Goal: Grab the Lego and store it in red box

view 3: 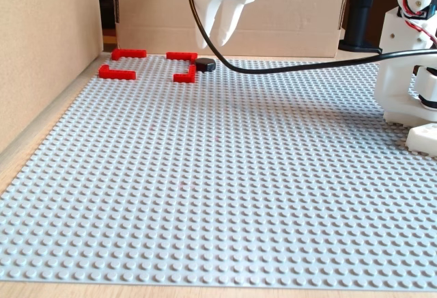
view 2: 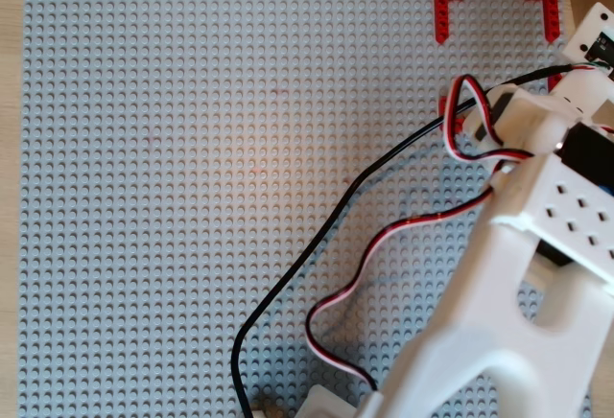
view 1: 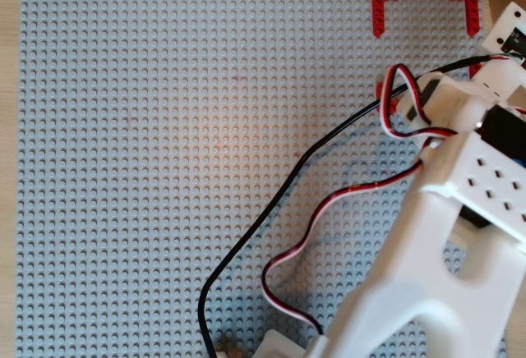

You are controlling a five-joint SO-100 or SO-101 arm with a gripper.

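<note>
In the fixed view the Lego [view 3: 205, 65], a small glossy black piece, lies on the grey studded baseplate [view 3: 218, 175]. It sits just right of the red box [view 3: 116, 73], touching or nearly touching its nearest corner piece, outside the outline. My gripper [view 3: 214, 45] hangs a little above the Lego. Its white fingertips are slightly apart and hold nothing. In both overhead views the arm [view 1: 460, 210] [view 2: 537, 245] covers the Lego and the gripper. Only the two far corners of the red box [view 1: 384, 1] [view 2: 448, 1] and slivers of the near ones show there.
A cardboard box [view 3: 293, 11] stands behind the baseplate and a cardboard wall [view 3: 41, 52] runs along its left side. The arm's base [view 3: 410, 72] is at the right. Black and red-white cables [view 1: 271, 210] trail over the plate.
</note>
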